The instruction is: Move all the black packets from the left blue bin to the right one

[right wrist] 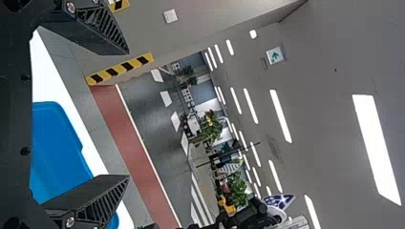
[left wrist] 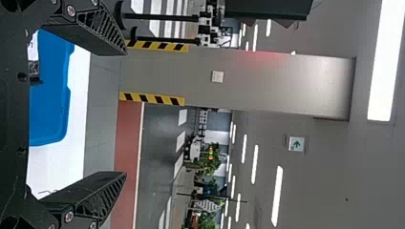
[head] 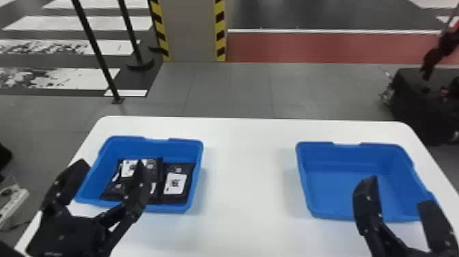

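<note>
Black packets (head: 170,199): all seen lie in left blue bin (head: 153,149). White table (head: 246,171) carries left bin and right bin (head: 338,184) well apart, presumably one per arm. Left gripper (head: 112,163) released, over source bin, apparently staged for pick. Right gripper (head: 399,190) also released, near destination. Packets overlap, likely loaded loosely; white labels (head: 175,184) face up.
</note>
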Controlling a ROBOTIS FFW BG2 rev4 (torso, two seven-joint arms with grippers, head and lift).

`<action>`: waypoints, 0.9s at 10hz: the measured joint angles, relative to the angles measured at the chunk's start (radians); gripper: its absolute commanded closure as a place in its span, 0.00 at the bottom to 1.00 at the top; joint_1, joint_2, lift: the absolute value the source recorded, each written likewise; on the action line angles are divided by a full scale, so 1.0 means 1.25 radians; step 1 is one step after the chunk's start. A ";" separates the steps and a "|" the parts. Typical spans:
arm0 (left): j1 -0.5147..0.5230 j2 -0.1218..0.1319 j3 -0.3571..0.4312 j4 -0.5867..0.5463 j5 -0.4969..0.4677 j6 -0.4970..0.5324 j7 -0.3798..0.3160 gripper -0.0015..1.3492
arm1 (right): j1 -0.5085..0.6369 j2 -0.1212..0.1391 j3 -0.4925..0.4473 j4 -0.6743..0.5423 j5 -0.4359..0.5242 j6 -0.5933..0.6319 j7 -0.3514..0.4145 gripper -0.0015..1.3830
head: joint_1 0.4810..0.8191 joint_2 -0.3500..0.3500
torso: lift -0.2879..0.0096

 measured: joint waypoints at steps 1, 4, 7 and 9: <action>0.000 0.000 0.000 0.000 -0.002 0.001 0.000 0.10 | 0.000 0.000 0.000 0.000 -0.001 0.000 0.000 0.07 | 0.63 0.57 | 0.60; -0.002 0.000 0.001 0.000 -0.005 0.004 0.000 0.10 | 0.000 -0.001 0.000 0.002 -0.003 0.000 0.000 0.07 | 0.63 0.57 | 0.60; -0.001 0.000 0.008 0.000 -0.012 0.021 -0.006 0.11 | 0.000 -0.001 0.000 0.003 -0.006 0.000 0.000 0.07 | 0.63 0.57 | 0.60; -0.007 0.000 0.040 0.002 -0.032 0.067 -0.039 0.11 | 0.000 -0.001 0.000 0.005 -0.008 0.000 0.000 0.07 | 0.63 0.59 | 0.60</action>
